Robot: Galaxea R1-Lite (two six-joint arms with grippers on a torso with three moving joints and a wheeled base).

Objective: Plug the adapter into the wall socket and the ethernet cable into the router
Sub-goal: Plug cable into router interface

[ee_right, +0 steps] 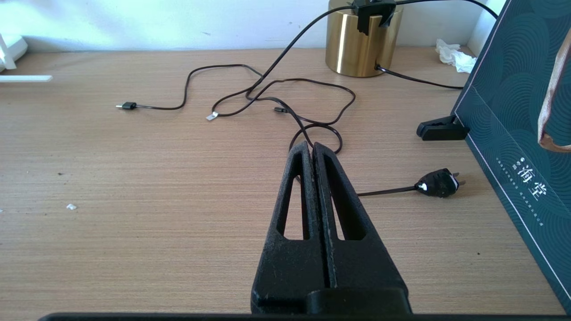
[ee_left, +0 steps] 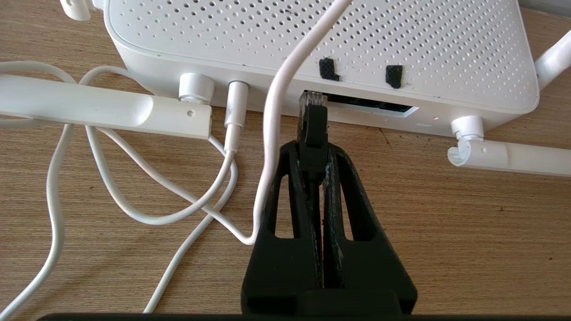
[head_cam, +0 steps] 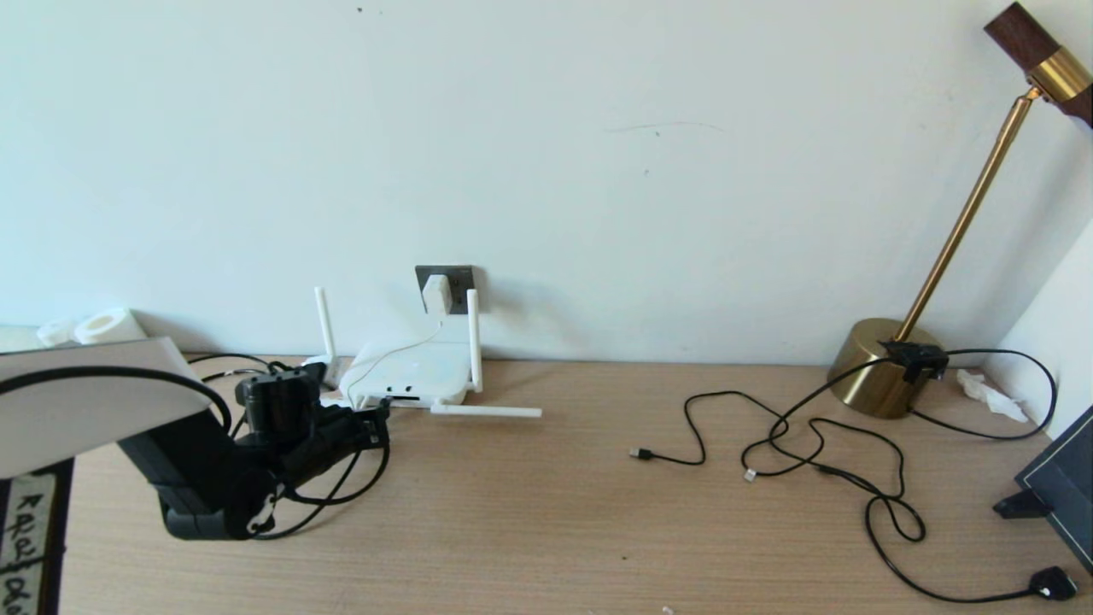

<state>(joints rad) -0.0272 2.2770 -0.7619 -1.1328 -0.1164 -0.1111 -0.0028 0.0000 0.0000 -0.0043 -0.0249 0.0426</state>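
The left claw (ee_left: 313, 151) is clamped on the black boot of the ethernet cable (ee_left: 312, 133), whose long axis points straight at the router (ee_left: 312, 40) near the surface's back edge, clear tip at the dark port slot (ee_left: 370, 106). Only the head view shows the adapter (head_cam: 436, 295) seated in the wall socket (head_cam: 461, 275). The right claw (ee_right: 311, 154) is pressed together, empty, above the surface (ee_right: 134, 178).

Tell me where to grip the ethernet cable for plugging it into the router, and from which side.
Grip the black boot just behind the clear tip of the ethernet cable, as the left gripper does, coming from the desk side facing the port slot of the router. That likely keeps the plug straight.
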